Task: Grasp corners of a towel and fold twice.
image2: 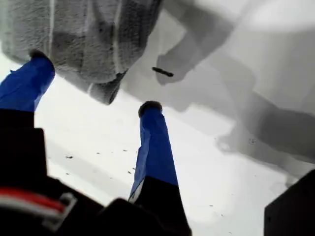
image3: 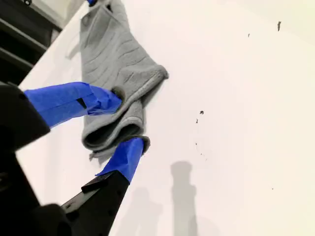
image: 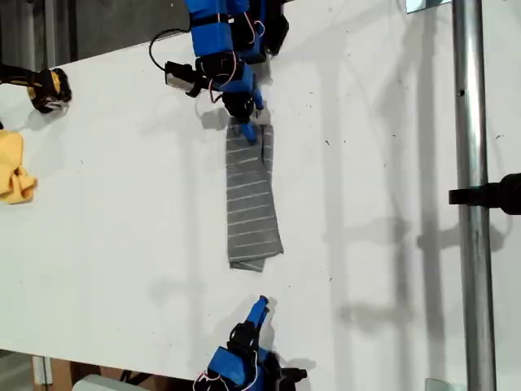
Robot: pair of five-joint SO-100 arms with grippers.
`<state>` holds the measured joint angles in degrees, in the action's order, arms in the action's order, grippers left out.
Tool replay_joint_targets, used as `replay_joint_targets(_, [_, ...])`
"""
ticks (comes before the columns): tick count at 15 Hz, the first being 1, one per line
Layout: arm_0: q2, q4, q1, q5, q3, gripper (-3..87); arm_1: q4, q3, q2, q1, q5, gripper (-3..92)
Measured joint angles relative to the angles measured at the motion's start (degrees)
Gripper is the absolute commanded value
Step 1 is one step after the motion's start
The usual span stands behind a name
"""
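Exterior view: towel (image: 252,204) folded into a long narrow strip near the middle of the white table (image: 122,212), lying flat, one short end toward the view's top and the thicker, doubled end toward its bottom. At the top end, my first gripper (image: 248,126), tip down on the cloth's edge. Beyond the bottom end, my second gripper (image: 260,306), pointing at the strip but apart from it, bare table between. Off at the view's left edge, a crumpled yellow cloth (image: 15,169); along the right side, a metal pole (image: 472,204).

First wrist view: blue fingers (image2: 153,142) spread wide, one tip against the grey pile, the other on bare table just beside a rolled corner. Nothing pinched.

Second wrist view: fingers (image3: 74,101) likewise held apart, the doubled end of the strip seen between and past them (contact with the cloth hard to judge from here, though the exterior view shows a gap). Striped length running away toward the far gripper.
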<state>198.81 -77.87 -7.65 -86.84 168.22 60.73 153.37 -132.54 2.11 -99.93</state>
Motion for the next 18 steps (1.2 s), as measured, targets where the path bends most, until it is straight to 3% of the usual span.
replay_joint_targets(3, [0.00,0.00,0.00,0.00,0.00,14.8,-3.69,-8.88,20.21,2.55,3.16,37.1])
replay_joint_targets(10, [0.00,0.00,0.70,1.05,0.00,14.5,-6.59,-20.83,35.95,3.08,6.68,34.8])
replay_joint_targets(14, [0.00,0.00,0.53,1.05,-0.35,13.6,-8.09,-31.64,44.91,2.29,9.05,18.7])
replay_joint_targets(15, [0.00,0.00,0.53,1.05,-0.35,12.4,-9.14,-31.99,45.09,2.20,9.05,0.1])
replay_joint_targets(18, [0.00,0.00,0.53,1.05,-0.35,10.2,-9.93,-33.93,45.79,1.32,5.36,-0.1])
